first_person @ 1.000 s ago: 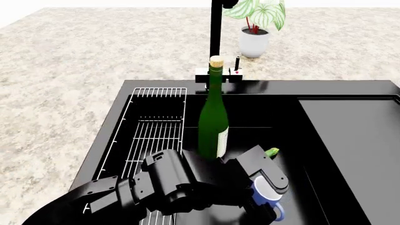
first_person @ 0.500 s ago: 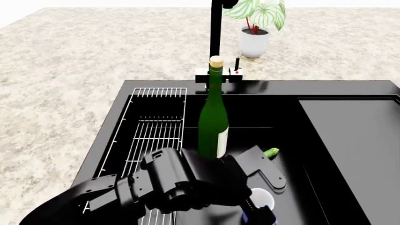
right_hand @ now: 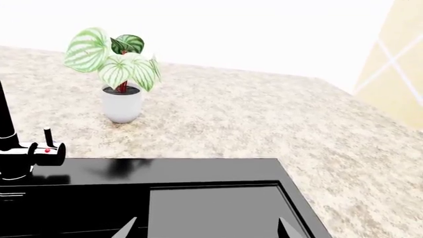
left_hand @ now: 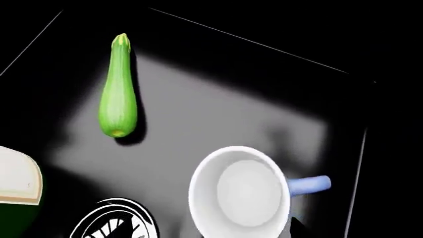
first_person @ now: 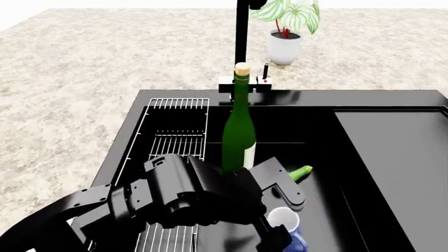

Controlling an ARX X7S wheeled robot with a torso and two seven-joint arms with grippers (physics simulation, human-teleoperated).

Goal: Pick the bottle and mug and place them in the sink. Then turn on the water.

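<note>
Tall green glass bottle [first_person: 238,136] and small blue mug [left_hand: 241,196] sit in our black sink [first_person: 392,157]; left gripper [first_person: 280,215] fingers released, the right's unclear; faucet untouched.

The left arm [first_person: 175,202] hides the bottle's [first_person: 238,136] base and part of the mug [first_person: 287,226]. The faucet [first_person: 242,31] top is cut off and the drain is hidden behind the arm.

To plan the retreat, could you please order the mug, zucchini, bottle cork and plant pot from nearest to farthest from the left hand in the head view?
1. Mug, beside the left hand.
2. Zucchini, on the basin floor beyond.
3. Bottle cork, up by the faucet.
4. Plant pot, on the back counter.
</note>
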